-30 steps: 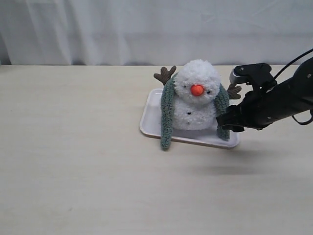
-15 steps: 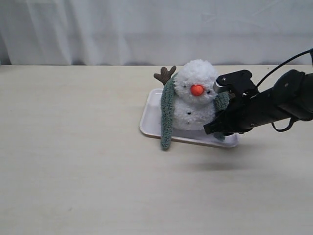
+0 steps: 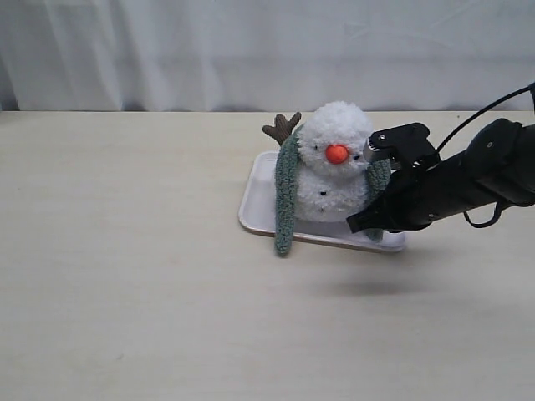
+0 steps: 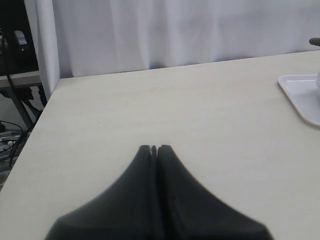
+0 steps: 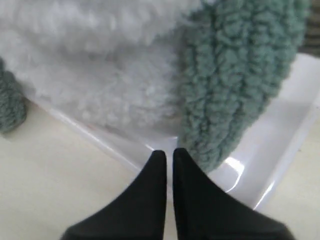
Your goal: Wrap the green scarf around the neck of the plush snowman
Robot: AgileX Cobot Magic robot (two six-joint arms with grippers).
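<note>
Your right pincer (image 5: 165, 154) is closed, nothing visibly between its tips. The right tail of the green scarf (image 5: 235, 75) hangs lengthwise down the plush snowman (image 3: 334, 180) on the tray (image 3: 257, 205), just beside those tips. Left pincer (image 4: 153, 148) closed, well apart

A pale wood-grain counter (image 3: 125, 292) is stretching across the whole scene, its surface matte and lightly streaked. Behind its far edge a white curtain (image 3: 251, 50) is hanging in soft vertical folds and covering most of the backdrop. Even, diffuse light is falling from above, leaving only faint, blurred shadows on the counter. Past the curtain's edge, at the counter's corner, a dark stand (image 4: 17, 97) is standing in a dim gap, with cables (image 4: 9, 131) trailing beside it.
</note>
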